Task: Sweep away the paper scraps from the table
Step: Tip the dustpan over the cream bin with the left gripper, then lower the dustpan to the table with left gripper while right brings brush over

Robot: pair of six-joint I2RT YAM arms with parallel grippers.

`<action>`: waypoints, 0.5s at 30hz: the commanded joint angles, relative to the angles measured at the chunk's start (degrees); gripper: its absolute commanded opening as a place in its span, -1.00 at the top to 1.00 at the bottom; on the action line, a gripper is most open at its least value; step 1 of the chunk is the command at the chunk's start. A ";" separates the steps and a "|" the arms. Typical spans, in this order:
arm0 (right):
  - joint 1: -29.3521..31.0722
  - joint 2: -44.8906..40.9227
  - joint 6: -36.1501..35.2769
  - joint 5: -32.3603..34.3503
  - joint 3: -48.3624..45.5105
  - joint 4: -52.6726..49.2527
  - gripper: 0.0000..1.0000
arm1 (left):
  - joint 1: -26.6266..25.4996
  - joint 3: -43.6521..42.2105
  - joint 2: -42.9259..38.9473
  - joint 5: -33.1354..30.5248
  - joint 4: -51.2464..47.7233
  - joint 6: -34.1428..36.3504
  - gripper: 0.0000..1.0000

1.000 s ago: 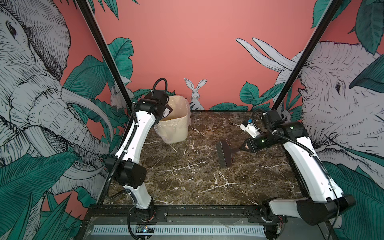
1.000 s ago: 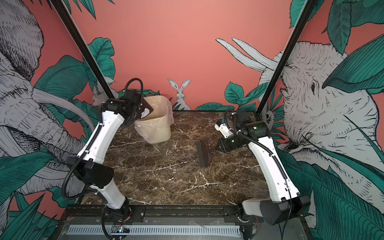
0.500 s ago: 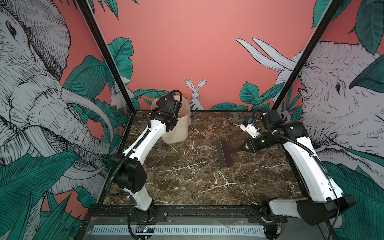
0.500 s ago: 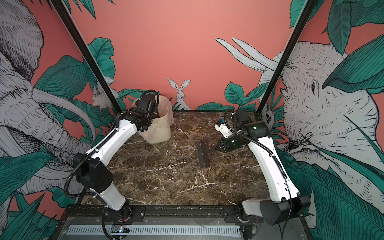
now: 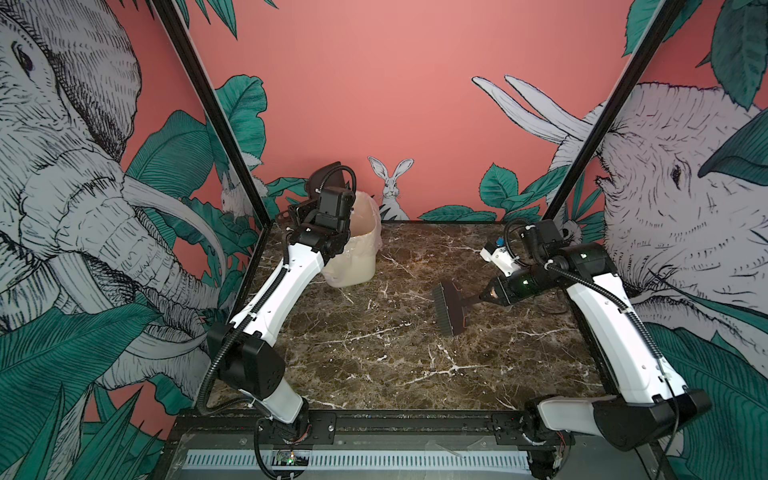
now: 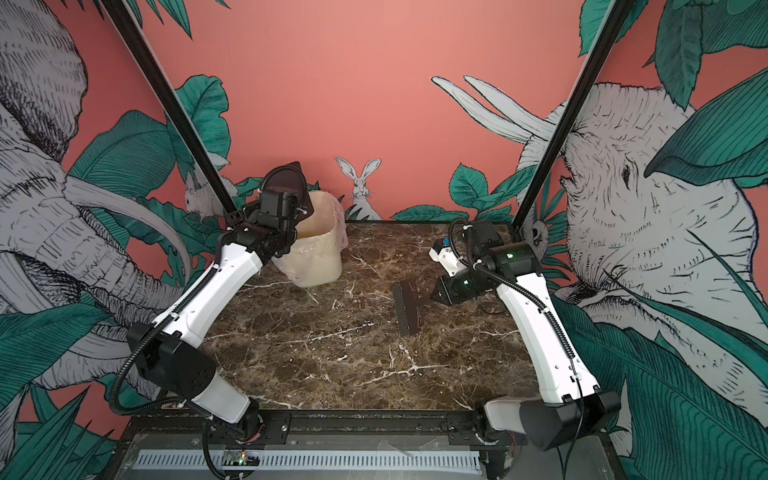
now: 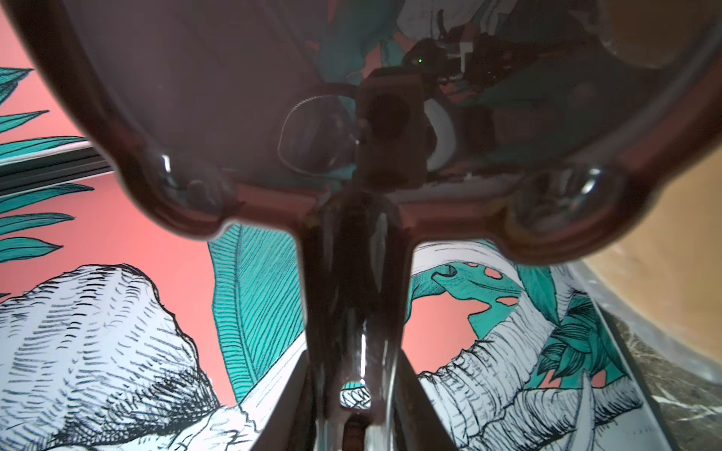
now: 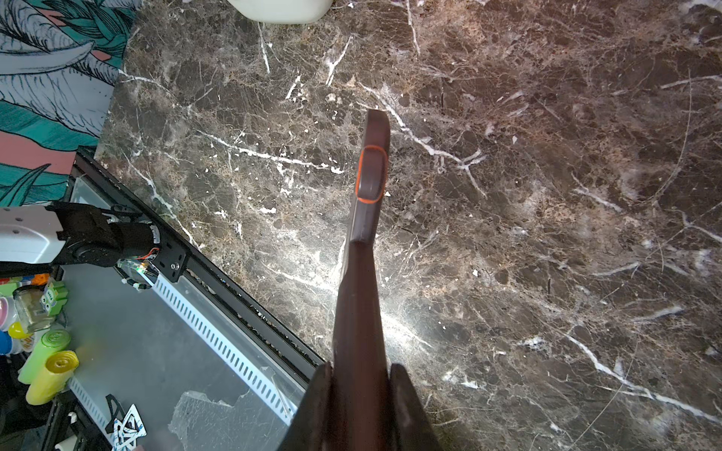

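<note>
**Left side.** The left claw (image 7: 353,398) is clenched on the handle of the dark dustpan (image 5: 326,178). The pan is raised near upright at the far left corner of the table (image 5: 374,357), just beside the left rim of the cream bin (image 5: 357,266). Its glossy face fills much of the upper half of the left wrist view. Whether anything lies in it cannot be told.

**Paper scraps.** None are identified on the table in any view. The inside of the bin is hidden behind the left arm (image 5: 286,282). A few white flecks in the right wrist view cannot be told from the marble veining.

**Right side.** The brush (image 5: 449,307) sits right of the table's middle, bristles facing the left edge, head low. Contact with the table cannot be told. The right claw (image 8: 361,402) is clenched on the brush handle.

**Assessment.** The step in hand appears to be emptying the dustpan into the bin, late in the task.

**Recommendations.**
- Carry the pan's lip over the bin's mouth and inside the rim before tipping.
- Tip slowly, lip down, since light scraps are likely to flutter or cling to the glossy pan. A gentle tap on the inner wall may free them.
- Avoid snagging the loose plastic liner (image 5: 376,239), which could drag the light bin.
- Grip the handle firmly throughout.
- Leave the brush parked well apart from the bin.
- Afterwards, check the table beside the bin and beneath the left arm for strays.
</note>
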 commanded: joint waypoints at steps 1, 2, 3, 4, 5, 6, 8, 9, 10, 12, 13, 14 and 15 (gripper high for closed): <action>-0.21 -0.91 -0.09 -0.47 0.90 0.35 1.00 | 0.06 4.17 -3.47 1.77 -3.89 -7.27 1.00; -0.23 -0.90 -0.01 -0.26 0.92 0.47 1.00 | -0.09 5.19 -3.69 2.37 -5.20 -8.77 1.00; -0.23 -0.90 0.00 0.15 0.91 0.41 1.00 | -0.27 6.29 -3.91 3.29 -6.85 -10.80 1.00; -0.23 -0.91 0.00 0.68 0.88 0.55 1.00 | -0.49 7.43 -4.16 4.36 -8.61 -12.90 1.00; -0.23 -0.91 0.00 1.23 0.89 0.57 1.00 | -0.81 8.56 -4.40 5.46 -10.30 -14.78 1.00; -0.23 -0.91 0.00 1.83 0.89 0.65 1.00 | -1.16 9.89 -4.61 6.85 -12.29 -17.21 1.00; -0.29 -0.82 0.11 3.12 0.89 0.71 1.00 | -2.36 12.04 -5.05 9.06 -15.66 -21.31 1.00; -0.32 -0.82 0.08 3.85 0.87 0.78 1.00 | -3.44 12.88 -5.30 10.14 -17.47 -23.43 1.00; -0.40 -0.82 0.17 4.57 0.86 0.87 1.00 | -4.61 13.42 -5.54 11.14 -19.19 -25.62 1.00; -0.65 -0.94 0.42 6.02 0.75 1.15 1.00 | -7.44 13.79 -5.98 12.57 -22.05 -29.62 1.00; -0.95 -1.28 0.68 6.62 0.51 1.67 1.00 | -9.34 13.73 -6.11 13.55 -23.60 -31.64 1.00; -1.38 -1.49 0.91 6.88 0.24 2.12 1.00 | -11.08 13.54 -6.18 14.50 -24.82 -33.56 1.00; -2.03 -1.67 1.11 6.86 0.05 2.59 1.00 | -12.98 12.91 -6.29 14.83 -25.60 -35.51 1.00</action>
